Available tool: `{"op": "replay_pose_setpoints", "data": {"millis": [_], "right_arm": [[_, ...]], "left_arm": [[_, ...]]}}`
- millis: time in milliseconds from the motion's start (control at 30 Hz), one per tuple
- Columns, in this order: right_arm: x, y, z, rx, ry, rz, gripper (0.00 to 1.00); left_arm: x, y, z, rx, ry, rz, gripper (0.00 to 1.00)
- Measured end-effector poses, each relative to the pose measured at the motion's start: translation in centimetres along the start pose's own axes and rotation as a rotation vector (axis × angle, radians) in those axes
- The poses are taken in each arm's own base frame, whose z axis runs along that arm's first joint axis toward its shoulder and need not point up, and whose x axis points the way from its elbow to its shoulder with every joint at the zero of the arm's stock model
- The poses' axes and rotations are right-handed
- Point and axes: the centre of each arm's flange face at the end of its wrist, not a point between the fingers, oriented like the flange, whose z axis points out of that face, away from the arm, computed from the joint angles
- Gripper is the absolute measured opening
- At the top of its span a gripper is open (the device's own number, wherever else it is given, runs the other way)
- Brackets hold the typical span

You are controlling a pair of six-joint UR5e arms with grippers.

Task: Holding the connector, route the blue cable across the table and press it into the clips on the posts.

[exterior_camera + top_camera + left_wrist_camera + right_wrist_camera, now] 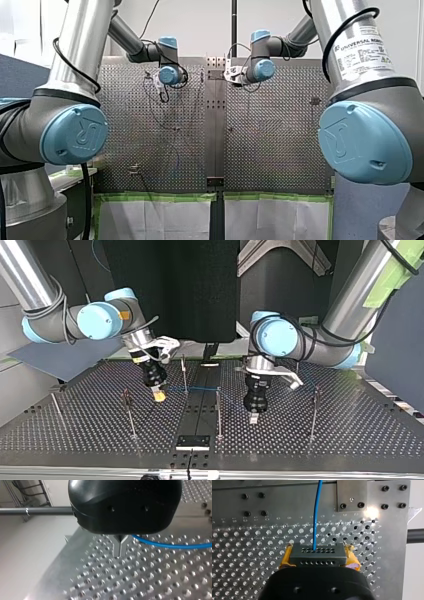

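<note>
Your right gripper (319, 555) was clamped on the connector (324, 559), its yellow pads (285, 557) pressing the two ends. You held a dark grey block with two rows of small holes. The thin blue cable (316, 510) left its upper row and ran straight out over the perforated table (249, 555). Your left gripper (120, 548) had its metal fingers closed around the cable.

Pale wall (200, 25) beyond the perforated metal table (280, 150), black panel (170, 285) at its other side.
</note>
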Motion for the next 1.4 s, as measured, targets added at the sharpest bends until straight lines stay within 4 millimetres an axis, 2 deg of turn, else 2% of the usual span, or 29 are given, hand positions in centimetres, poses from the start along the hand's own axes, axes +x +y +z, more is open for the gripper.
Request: {"op": "replay_pose_setpoints", "data": {"millis": [133, 267, 333, 400, 433, 500, 533, 600, 633, 667, 733, 800, 833, 900, 1200, 1400], "right_arm": [[-0.1, 0.7, 0.2, -0.001, 0.002, 0.002, 0.0], [-0.1, 1.2, 0.2, -0.001, 0.003, 0.0, 0.0], [-0.1, 1.3, 0.2, 0.0, 0.002, -0.001, 0.0], [-0.1, 1.4, 0.3, 0.0, 0.003, -0.002, 0.0], [-0.1, 1.4, 0.3, 0.001, 0.002, -0.002, 0.0], [-0.2, 1.4, 0.3, 0.001, 0.001, -0.003, 0.0], [-0.2, 1.4, 0.3, 0.001, 0.001, -0.002, 0.0], [-0.2, 1.4, 0.3, 0.002, 0.001, -0.002, 0.0], [-0.2, 1.4, 0.3, 0.002, 0.001, -0.002, 0.0], [-0.2, 1.4, 0.3, 0.002, 0.0, -0.002, 0.0], [-0.2, 1.4, 0.3, 0.002, -0.001, -0.002, 0.0], [-0.2, 1.4, 0.2, 0.002, -0.001, -0.002, 0.0], [-0.2, 1.3, 0.2, 0.003, -0.001, -0.002, 0.0], [-0.2, 1.2, 0.2, 0.005, -0.002, -0.001, 0.0], [-0.2, 0.9, 0.2, 0.008, -0.004, -0.003, 0.0], [-0.3, 0.8, 0.2, 0.008, -0.006, -0.003, 0.0]], "left_arm": [[0.9, 0.5, 1.2, -0.018, 0.01, 0.002, 0.02], [2.6, 0.8, 1.5, -0.029, 0.042, 0.01, 0.02], [3.0, 0.8, 1.5, -0.034, 0.053, 0.014, 0.05], [3.2, 0.7, 1.4, -0.036, 0.059, 0.016, 0.2], [3.3, 0.7, 1.4, -0.036, 0.062, 0.016, 0.2], [3.4, 0.6, 1.3, -0.037, 0.067, 0.018, 0.36], [3.4, 0.6, 1.3, -0.037, 0.068, 0.018, 0.36], [3.5, 0.5, 1.1, -0.037, 0.074, 0.02, 0.46], [3.5, 0.4, 1.1, -0.037, 0.078, 0.021, 0.46], [3.6, 0.4, 1.0, -0.037, 0.082, 0.021, 0.53], [3.7, 0.4, 0.9, -0.039, 0.095, 0.024, 0.55], [3.8, 0.4, 0.6, -0.044, 0.11, 0.028, 0.83], [3.9, 0.4, 0.5, -0.047, 0.118, 0.03, 0.83], [4.0, 0.4, 0.3, -0.057, 0.133, 0.035, 1.0], [4.6, 0.7, -1.2, -0.116, 0.201, 0.064, 1.0], [4.2, 0.4, -2.8, -0.116, 0.214, 0.056, 1.0]]}}
